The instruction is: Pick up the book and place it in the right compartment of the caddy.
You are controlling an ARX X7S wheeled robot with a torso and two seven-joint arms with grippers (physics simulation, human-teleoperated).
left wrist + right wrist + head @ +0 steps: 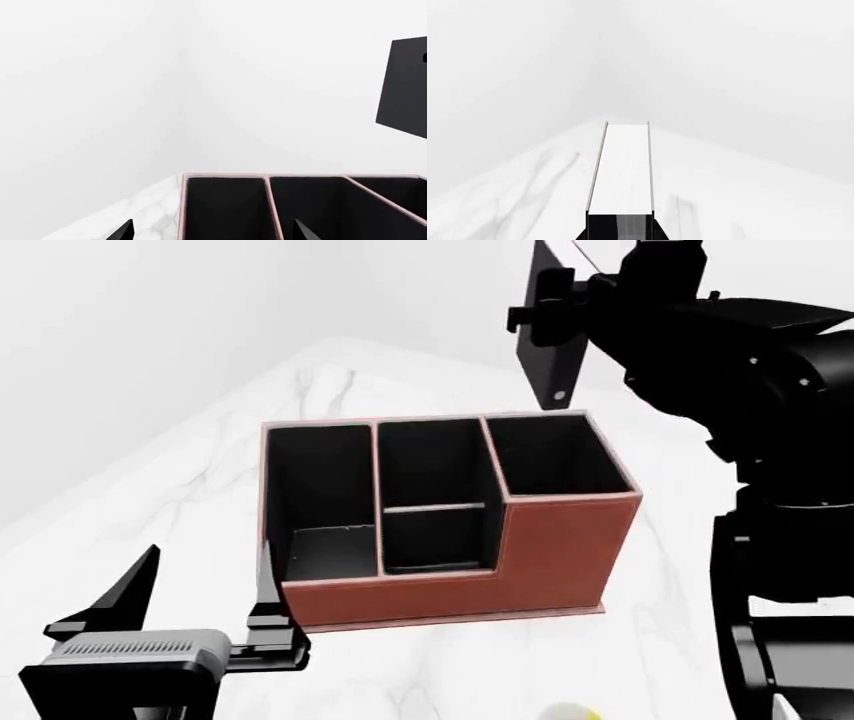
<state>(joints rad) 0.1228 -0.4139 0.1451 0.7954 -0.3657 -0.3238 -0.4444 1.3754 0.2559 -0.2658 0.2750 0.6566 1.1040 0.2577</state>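
Observation:
The red-brown caddy point(534, 550) with black lining stands on the marble table; its rim also shows in the left wrist view point(267, 178). Its right compartment point(554, 455) is the squarish one behind the tallest front wall. My right gripper point(558, 308) is shut on the thin black book point(550, 335) and holds it upright in the air, above and behind the right compartment. The book's white page edges point(620, 170) show in the middle of the right wrist view, and its black cover shows in the left wrist view point(403, 87). My left gripper point(200, 590) is open and empty in front of the caddy's left end.
The marble table point(334, 380) runs back to a corner of white walls. A bit of the mug's yellow inside point(567, 710) shows at the front edge of the head view. My right arm point(761, 370) rises at the right of the caddy.

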